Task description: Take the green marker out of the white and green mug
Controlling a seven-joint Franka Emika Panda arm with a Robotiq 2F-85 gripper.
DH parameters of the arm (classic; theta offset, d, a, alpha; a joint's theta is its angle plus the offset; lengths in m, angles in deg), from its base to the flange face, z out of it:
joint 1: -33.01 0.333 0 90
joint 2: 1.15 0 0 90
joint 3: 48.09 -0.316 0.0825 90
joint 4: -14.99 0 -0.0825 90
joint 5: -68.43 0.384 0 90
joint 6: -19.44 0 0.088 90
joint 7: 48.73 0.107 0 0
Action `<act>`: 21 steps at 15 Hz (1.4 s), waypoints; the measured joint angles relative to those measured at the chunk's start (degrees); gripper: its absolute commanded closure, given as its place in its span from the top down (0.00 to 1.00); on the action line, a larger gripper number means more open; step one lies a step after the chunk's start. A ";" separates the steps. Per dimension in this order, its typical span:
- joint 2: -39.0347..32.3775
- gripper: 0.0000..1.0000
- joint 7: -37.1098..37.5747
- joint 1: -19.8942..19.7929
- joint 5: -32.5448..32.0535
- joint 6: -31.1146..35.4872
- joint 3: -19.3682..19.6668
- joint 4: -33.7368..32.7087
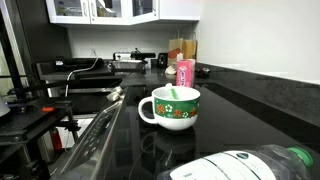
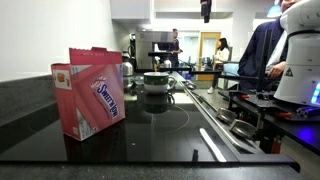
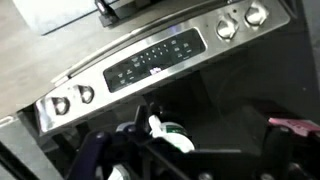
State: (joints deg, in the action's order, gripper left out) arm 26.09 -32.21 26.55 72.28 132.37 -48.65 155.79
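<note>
Leaning steeply upright inside the white and green mug (image 1: 170,108), the green marker (image 1: 172,95) lies well below the gripper (image 2: 205,16), which hangs high; jaws are fully open

wrist view: my gripper (image 3: 190,160) is a dark blur cut by the lower edge, jaws fully open; it hides most of the white and green mug (image 3: 168,133). in an exterior view that mug's wall conceals all but the upper end of the green marker (image 1: 172,94); the clear bottle (image 1: 250,165) is cropped by the lower edge.
</note>
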 measured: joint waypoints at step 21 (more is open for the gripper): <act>-45.85 0.68 7.45 -2.71 25.49 10.06 6.95 -25.04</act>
State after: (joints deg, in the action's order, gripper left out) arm -19.76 -24.76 23.84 97.77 142.43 -41.70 130.76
